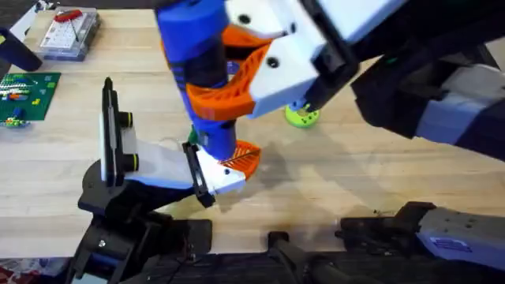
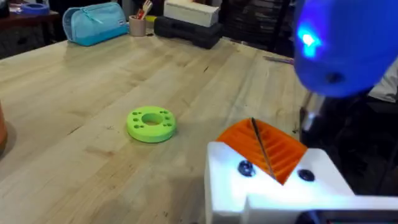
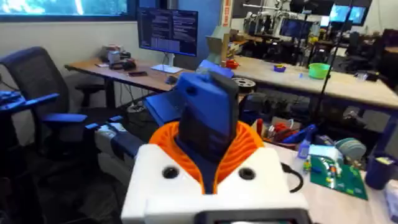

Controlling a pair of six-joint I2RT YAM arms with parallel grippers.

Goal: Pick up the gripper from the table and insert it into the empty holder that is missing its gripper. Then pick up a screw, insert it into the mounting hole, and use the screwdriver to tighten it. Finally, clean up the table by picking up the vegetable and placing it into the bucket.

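- Right gripper (image 1: 237, 75): orange ribbed pads (image 3: 245, 146) closed around the blue screwdriver (image 1: 201, 71), body clamped between them. The grip looks firm in both the overhead and right wrist views.
- The screwdriver stands near upright, tip pointing down at the gripper (image 1: 235, 167) (white block, orange ribbed finger). The left wrist view shows the thin metal tip (image 2: 262, 148) to the right of the orange ribs (image 2: 273, 149) and a blue light on the driver body.
- Left gripper (image 2: 273, 199): white block and orange pads sit along the bottom edge of its own view. Can't tell if its fingers are open or closed, or whether they touch anything.
- The gripper part sits against the black holder (image 1: 197, 175) at the end of the white-and-blue arm, near the tabletop's front edge, left of centre. Judgement: insertion is done.
- I can't make out a screw or the mounting hole. Judgement: the tightening step is in progress or about to start.
- Lime-green disc (image 1: 301, 117) lies on the tabletop around the middle, partly behind the right arm, well apart from the holder.
- Still to do, by my read: finish tightening, put the driver down, then move the vegetable to the bucket. I can't pick out the vegetable.
- An orange-brown sliver (image 2: 2, 134) at the left wrist view's edge may be the bucket; not sure.
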